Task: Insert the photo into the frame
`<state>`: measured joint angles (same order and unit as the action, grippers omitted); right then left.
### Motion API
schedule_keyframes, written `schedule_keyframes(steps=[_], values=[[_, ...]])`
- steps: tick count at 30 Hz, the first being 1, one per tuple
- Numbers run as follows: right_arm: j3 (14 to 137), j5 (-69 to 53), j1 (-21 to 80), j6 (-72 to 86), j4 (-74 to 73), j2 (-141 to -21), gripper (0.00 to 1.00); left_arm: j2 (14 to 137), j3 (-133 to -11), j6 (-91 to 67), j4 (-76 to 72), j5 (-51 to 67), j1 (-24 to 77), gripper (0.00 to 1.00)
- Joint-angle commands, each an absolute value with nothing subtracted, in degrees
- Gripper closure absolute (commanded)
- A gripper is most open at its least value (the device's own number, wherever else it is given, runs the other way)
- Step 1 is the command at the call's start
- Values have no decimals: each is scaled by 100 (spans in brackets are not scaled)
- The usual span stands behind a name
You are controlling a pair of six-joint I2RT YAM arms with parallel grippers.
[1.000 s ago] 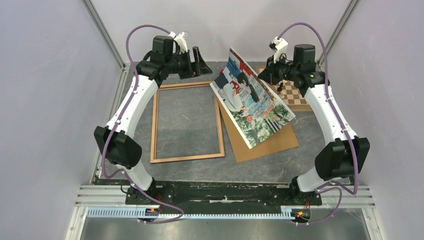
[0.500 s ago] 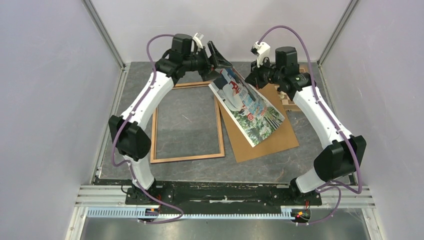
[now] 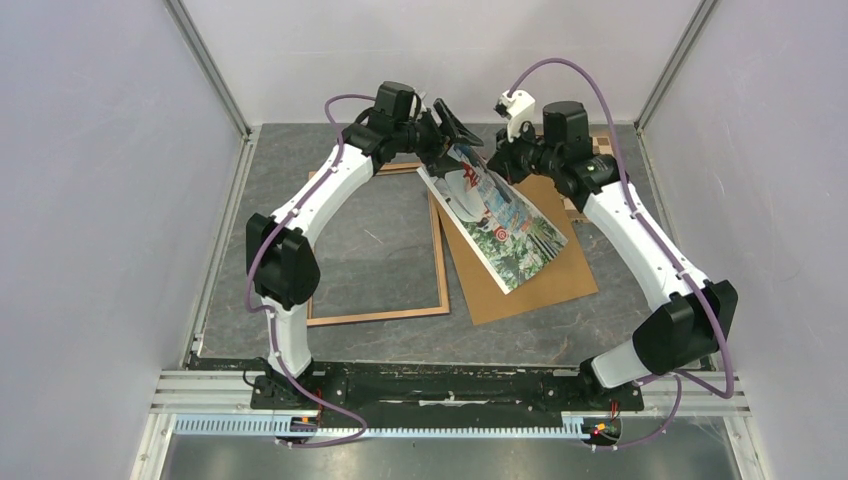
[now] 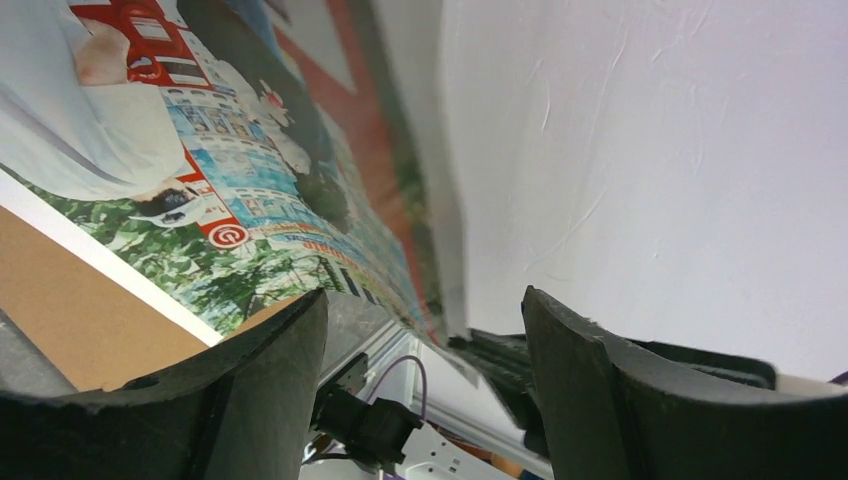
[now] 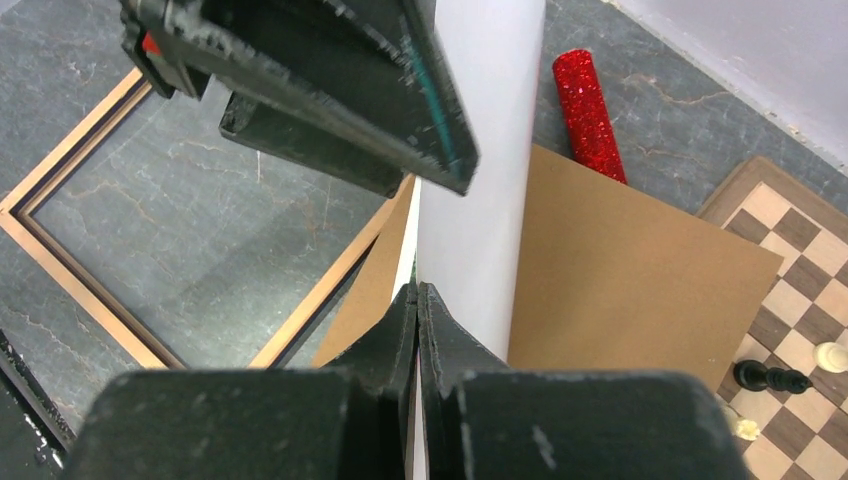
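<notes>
The left arm [image 3: 320, 195] and the right arm [image 3: 640, 235] are built alike, with smooth white shells along the links, dotted with small dark fasteners. Bulky matt black housings [image 3: 285, 265] join the links. A purple cable [image 3: 560, 62] runs in loose curves along each arm down to the black bases [image 3: 285, 385]. A small white camera block [image 3: 515, 103] is mounted at each wrist. The left gripper [image 4: 422, 300] has thick black fingers [image 4: 260, 390] with a rough, grainy surface and worn edges. The right gripper [image 5: 417, 290] has the same black finish, its fingers tapering to thin tips.
</notes>
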<state>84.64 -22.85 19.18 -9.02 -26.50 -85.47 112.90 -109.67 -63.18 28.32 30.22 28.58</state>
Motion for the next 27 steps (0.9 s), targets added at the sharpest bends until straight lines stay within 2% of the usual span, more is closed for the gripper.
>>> schedule_keyframes(steps=[1,10,27], values=[[8310,-1988,2119,-929,-2426,-8363,100,11328,-11257,-6832,2422,3024,2860,23],[8210,-1810,2328,-967,-2400,-8297,100,11408,-11164,-6816,2408,2937,2900,24],[8121,-1321,2733,-1077,-2402,-8206,100,11351,-10665,-6870,2239,2996,2900,51]])
